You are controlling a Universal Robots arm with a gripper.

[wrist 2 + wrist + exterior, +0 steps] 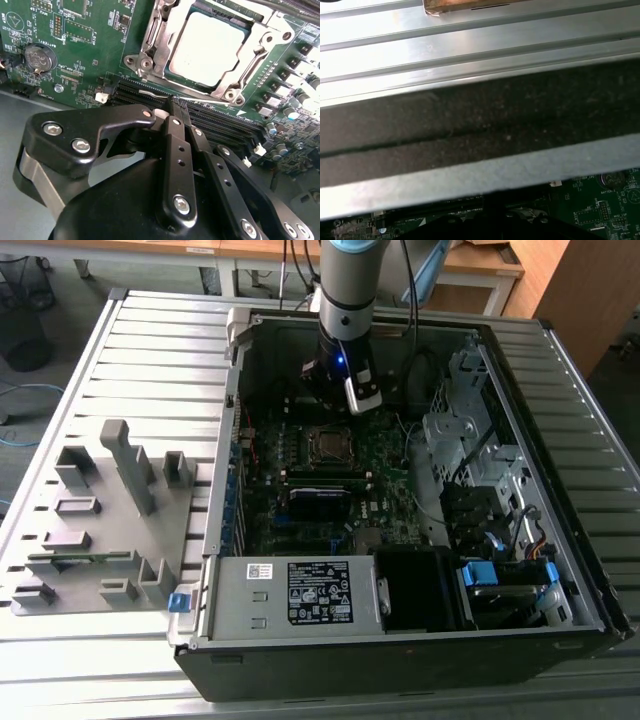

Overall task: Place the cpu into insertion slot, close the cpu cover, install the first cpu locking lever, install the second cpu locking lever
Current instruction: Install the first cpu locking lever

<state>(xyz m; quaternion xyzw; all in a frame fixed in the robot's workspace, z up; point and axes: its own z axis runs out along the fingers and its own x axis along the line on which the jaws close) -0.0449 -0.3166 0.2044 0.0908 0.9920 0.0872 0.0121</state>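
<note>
Exterior view: the arm (pixel 347 290) reaches down into the open computer case (pixel 400 660), close to its far wall, with open board nearer the camera. The cpu (pixel 326 445) sits in its socket on the motherboard (pixel 385 455), just beside the arm's tip.

Second wrist view: the gripper (pixel 177 104) has its 2 fingers pressed together, holding nothing. Its tips are over the memory slots (pixel 225 122), near the cpu cover (pixel 252 52), which lies flat around the cpu.

First wrist view: the case's dark wall (pixel 480 130) runs beside the table slats (pixel 470 40).
</note>
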